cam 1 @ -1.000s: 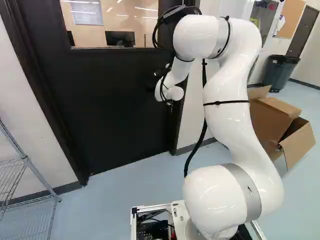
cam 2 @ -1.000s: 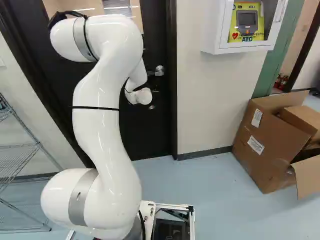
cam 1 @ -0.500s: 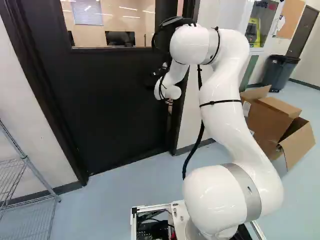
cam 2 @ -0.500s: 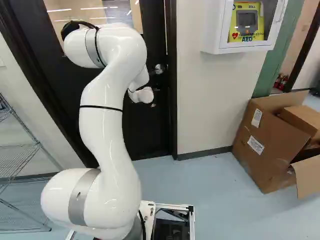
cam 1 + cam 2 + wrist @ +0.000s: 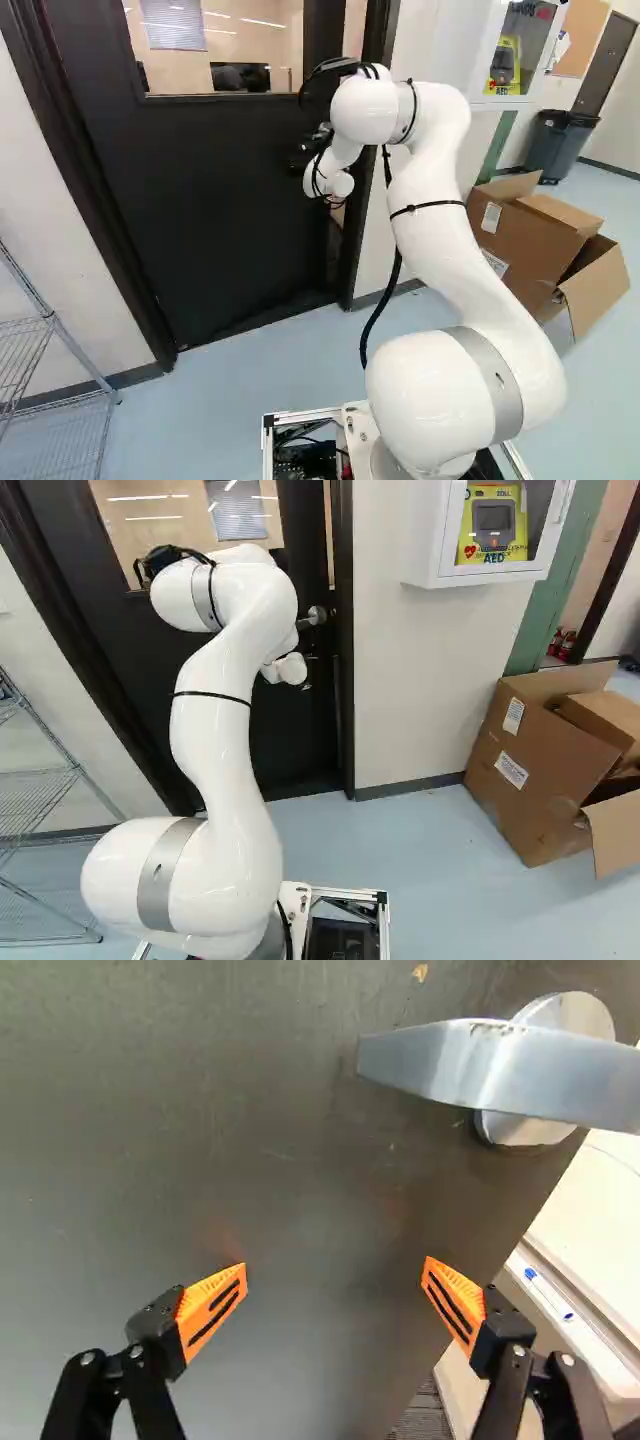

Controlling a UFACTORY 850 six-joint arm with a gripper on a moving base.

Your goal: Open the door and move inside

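Your gripper (image 5: 336,1267) is released, spread wide and clear of the handle (image 5: 500,1065); the door (image 5: 250,1150) stands ajar, so presumably you need only push it.

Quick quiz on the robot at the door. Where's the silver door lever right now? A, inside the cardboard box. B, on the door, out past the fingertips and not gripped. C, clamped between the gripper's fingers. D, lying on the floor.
B. The wrist view shows the lever mounted on the door, beyond the spread fingers of the gripper, with neither finger touching it.
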